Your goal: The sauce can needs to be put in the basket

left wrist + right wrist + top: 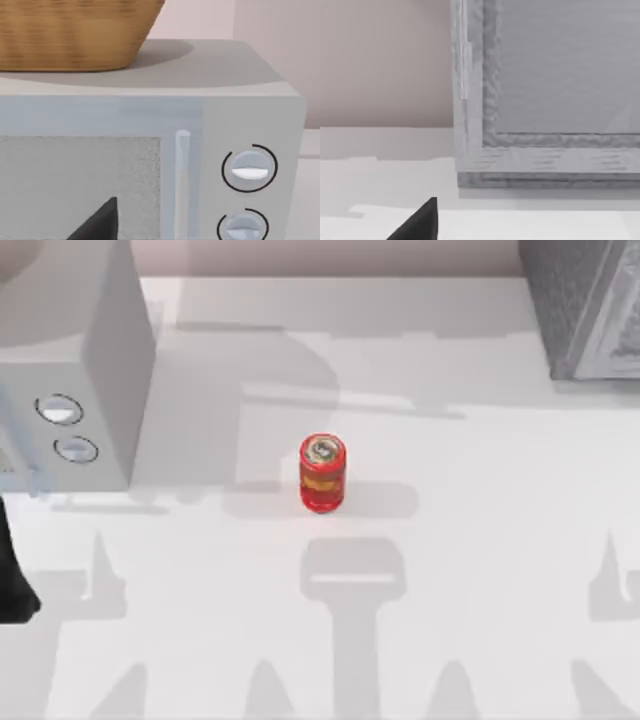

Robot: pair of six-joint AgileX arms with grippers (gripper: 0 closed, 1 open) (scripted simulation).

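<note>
The sauce can (322, 474) stands upright near the middle of the white table (450, 570); it is red with a silvery top and an orange-yellow label band. Nothing touches it. The woven brown basket (70, 35) sits on top of the microwave (240, 85), as the left wrist view shows. A dark part of my left gripper (100, 222) shows in that view, facing the microwave's door. A dark piece of my left arm (12, 570) sits at the table's left edge, well left of the can. A dark part of my right gripper (420, 222) faces a grey cabinet.
The microwave (90, 370) with two round knobs (60, 410) stands at the back left. A grey cabinet (590, 305) stands at the back right, its framed front (550, 145) close to the right wrist camera. Arm shadows fall across the table's front.
</note>
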